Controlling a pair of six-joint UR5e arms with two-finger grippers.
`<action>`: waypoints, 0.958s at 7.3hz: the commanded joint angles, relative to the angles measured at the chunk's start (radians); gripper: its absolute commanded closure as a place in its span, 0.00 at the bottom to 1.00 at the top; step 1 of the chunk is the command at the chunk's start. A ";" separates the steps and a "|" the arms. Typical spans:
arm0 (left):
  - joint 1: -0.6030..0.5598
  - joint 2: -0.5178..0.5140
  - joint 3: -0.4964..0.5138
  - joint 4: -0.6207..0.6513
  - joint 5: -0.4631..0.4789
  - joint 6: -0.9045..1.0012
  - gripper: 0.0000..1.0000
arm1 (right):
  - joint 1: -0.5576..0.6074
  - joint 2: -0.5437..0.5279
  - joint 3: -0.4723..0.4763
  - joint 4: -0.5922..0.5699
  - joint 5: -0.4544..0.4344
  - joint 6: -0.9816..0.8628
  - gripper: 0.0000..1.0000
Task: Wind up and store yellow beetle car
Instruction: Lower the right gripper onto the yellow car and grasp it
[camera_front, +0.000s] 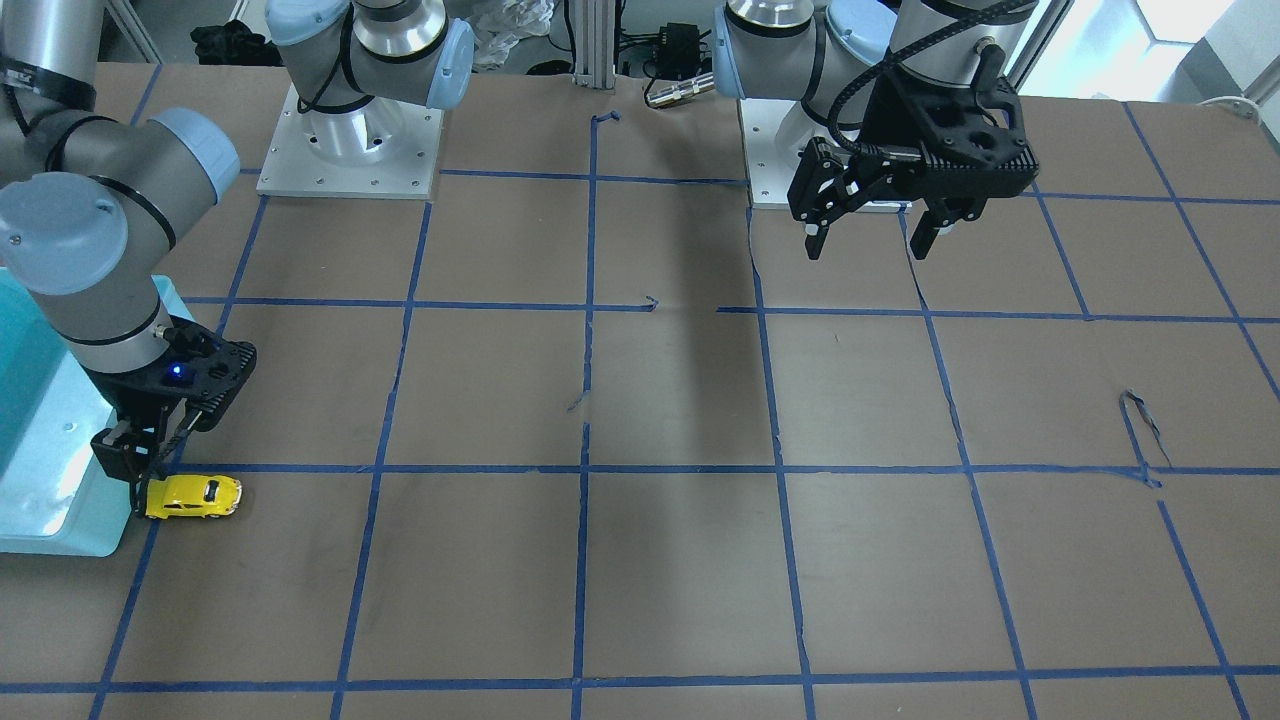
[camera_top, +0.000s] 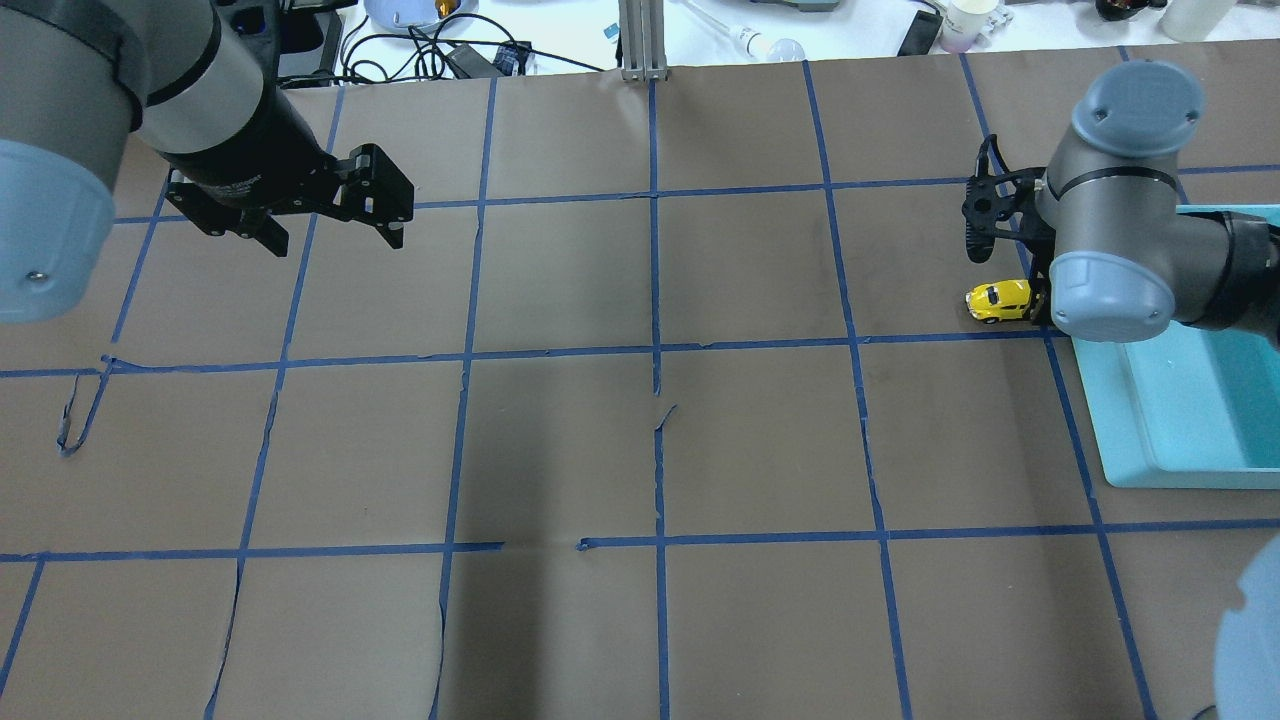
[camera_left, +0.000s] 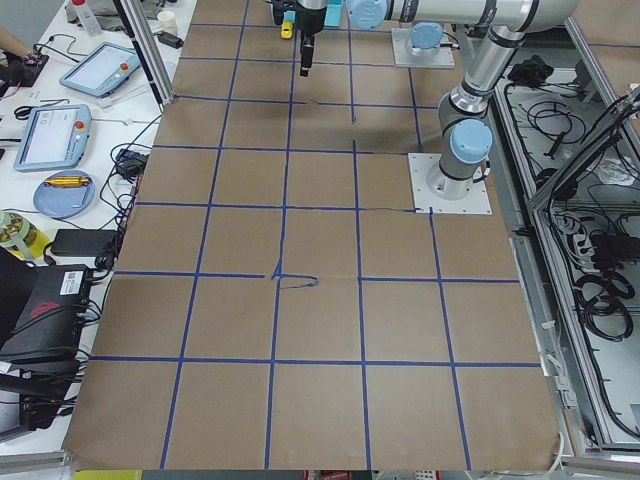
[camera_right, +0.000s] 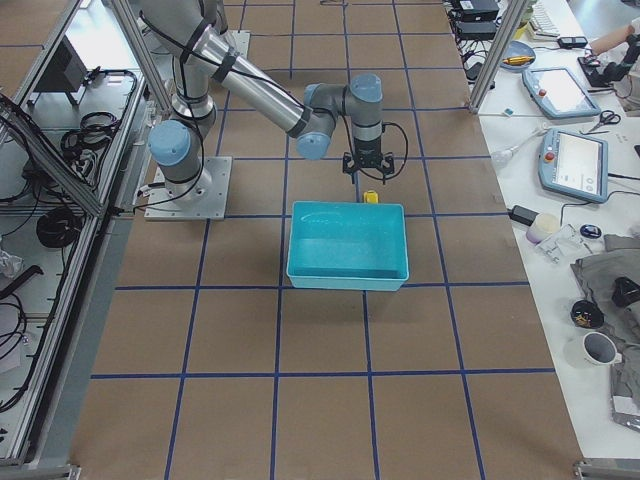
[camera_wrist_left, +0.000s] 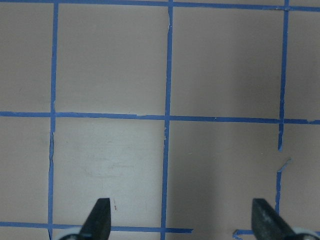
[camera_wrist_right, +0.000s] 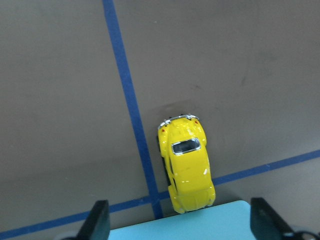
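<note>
The yellow beetle car (camera_front: 193, 496) stands on its wheels on the brown table, right against the outer wall of the teal bin (camera_front: 40, 520). It also shows in the overhead view (camera_top: 998, 301), the exterior right view (camera_right: 371, 197) and the right wrist view (camera_wrist_right: 186, 165). My right gripper (camera_front: 150, 455) hovers just above the car, open and empty, and also shows from the right wrist (camera_wrist_right: 181, 222). My left gripper (camera_front: 866, 248) is open and empty, held above the table near its base, far from the car. It also shows in the overhead view (camera_top: 335, 240) and the left wrist view (camera_wrist_left: 181, 220).
The teal bin (camera_top: 1180, 420) is an open rectangular tub at the table's right end, seen whole in the exterior right view (camera_right: 345, 275). Blue tape lines (camera_top: 655, 350) grid the brown paper, with torn tape (camera_top: 75, 420) at the left. The two arm bases (camera_front: 350, 150) stand at the robot's side.
</note>
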 joint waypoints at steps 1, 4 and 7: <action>-0.004 0.014 -0.011 -0.019 -0.004 0.000 0.00 | 0.001 0.050 -0.013 -0.048 -0.006 -0.067 0.00; -0.007 0.019 -0.012 -0.017 -0.004 0.000 0.00 | -0.001 0.105 -0.017 -0.049 -0.006 -0.068 0.00; -0.007 0.022 -0.014 -0.020 0.001 0.000 0.00 | -0.001 0.171 -0.054 -0.046 -0.002 -0.075 0.00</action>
